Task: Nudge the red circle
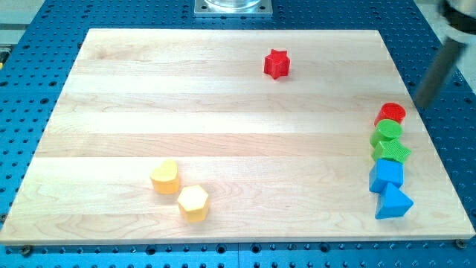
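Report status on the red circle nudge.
My tip off the board's right edge, just right of red circle, not touching. Green circle packed against its lower side. Approach clear.

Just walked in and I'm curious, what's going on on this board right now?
A robot arm with a dark rod is set to nudge the red circle. My tip sits just off the board's right edge, close beside that circle, seemingly not touching it. The circle heads a tight column: green circle, green star, blue cube, blue triangle. A red star sits near the top; a yellow heart and yellow hexagon lie bottom left.
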Controlling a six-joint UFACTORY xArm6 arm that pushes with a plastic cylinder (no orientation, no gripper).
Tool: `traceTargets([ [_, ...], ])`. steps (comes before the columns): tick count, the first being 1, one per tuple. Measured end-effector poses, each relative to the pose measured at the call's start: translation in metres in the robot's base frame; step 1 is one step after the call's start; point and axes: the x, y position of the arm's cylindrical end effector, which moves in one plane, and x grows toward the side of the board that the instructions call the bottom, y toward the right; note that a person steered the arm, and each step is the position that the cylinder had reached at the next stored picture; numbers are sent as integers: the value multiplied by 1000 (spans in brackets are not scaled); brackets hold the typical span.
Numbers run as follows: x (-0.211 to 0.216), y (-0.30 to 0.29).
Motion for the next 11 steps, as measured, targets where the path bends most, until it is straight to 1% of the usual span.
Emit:
traceTargets([
  [1, 36, -6],
  [2, 35, -38],
  [5, 27, -47],
  [8, 27, -77],
  [9, -11, -66],
  [10, -84, -116],
  [11, -35, -251],
])
